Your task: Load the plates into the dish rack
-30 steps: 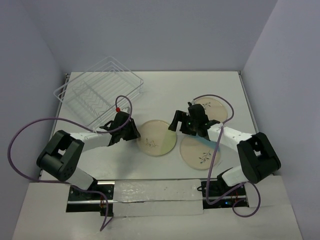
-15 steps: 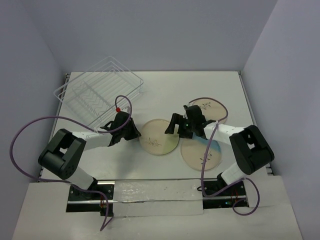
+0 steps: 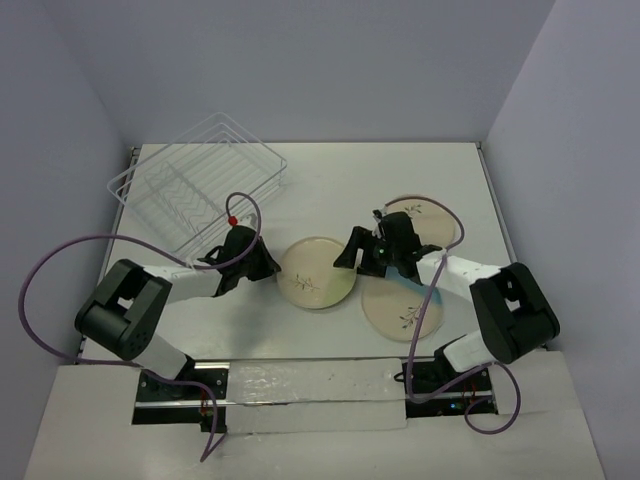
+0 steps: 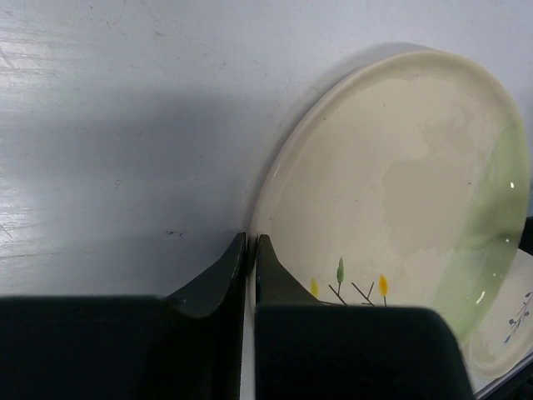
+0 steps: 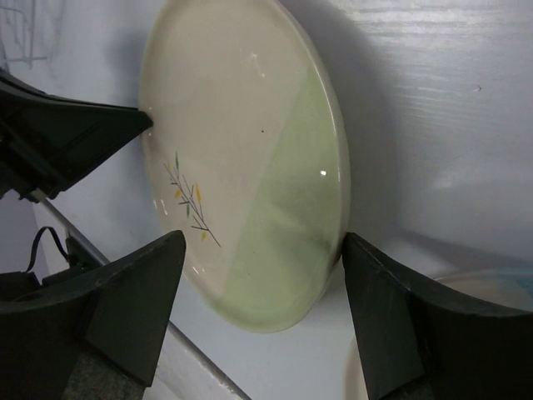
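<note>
The round cream-and-pale-green ceramic plate point(image 3: 316, 272) lies flat in the middle of the white counter point(image 3: 330, 180), well apart from the white wire dish rack point(image 3: 200, 180) at the far left. The left pincer point(image 4: 250, 242) is fully closed, its tips pinched on the plate's left rim, holding it. The right pincer point(image 5: 262, 240) stands wide, straddling the right rim, gripping nothing yet.

A squeeze on the glazed edge could slip and skate the plate onto the near-right cream plate point(image 3: 400, 310) just beside it. Too hard a push from the left could chip the 2 rims.

3 plates point(image 3: 317, 273) point(image 3: 402, 310) point(image 3: 436, 217), 1 dish rack point(image 3: 196, 178)
</note>
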You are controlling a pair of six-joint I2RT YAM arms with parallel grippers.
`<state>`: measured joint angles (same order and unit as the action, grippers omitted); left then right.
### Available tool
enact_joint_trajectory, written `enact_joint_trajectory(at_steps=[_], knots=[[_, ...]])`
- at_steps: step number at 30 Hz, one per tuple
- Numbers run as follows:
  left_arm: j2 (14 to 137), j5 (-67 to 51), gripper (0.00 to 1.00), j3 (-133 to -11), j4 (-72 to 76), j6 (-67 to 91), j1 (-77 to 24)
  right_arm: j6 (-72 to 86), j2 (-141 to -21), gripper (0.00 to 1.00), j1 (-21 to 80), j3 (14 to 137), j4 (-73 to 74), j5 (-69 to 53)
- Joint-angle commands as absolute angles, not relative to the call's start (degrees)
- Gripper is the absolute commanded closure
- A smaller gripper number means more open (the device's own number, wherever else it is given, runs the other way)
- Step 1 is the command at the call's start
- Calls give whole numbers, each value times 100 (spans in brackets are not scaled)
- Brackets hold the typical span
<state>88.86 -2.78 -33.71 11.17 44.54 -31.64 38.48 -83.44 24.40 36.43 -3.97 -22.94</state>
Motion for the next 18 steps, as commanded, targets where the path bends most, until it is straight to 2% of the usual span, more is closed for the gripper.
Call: enact_joint_trajectory(at_steps=[1, 7, 18], knots=[[9054, -777, 100, -3085, 1051, 4517, -3313, 4385, -7761, 21, 2663, 3769, -1828, -3661], [9151, -1102, 100, -2961, 1489, 4614, -3313, 4730, -7746, 24, 2664, 3526, -2521, -3893], [8994, -1232, 100, -2831, 1774, 4630, -3329, 4783, -8181, 33, 2801, 3717, -2485, -3747]])
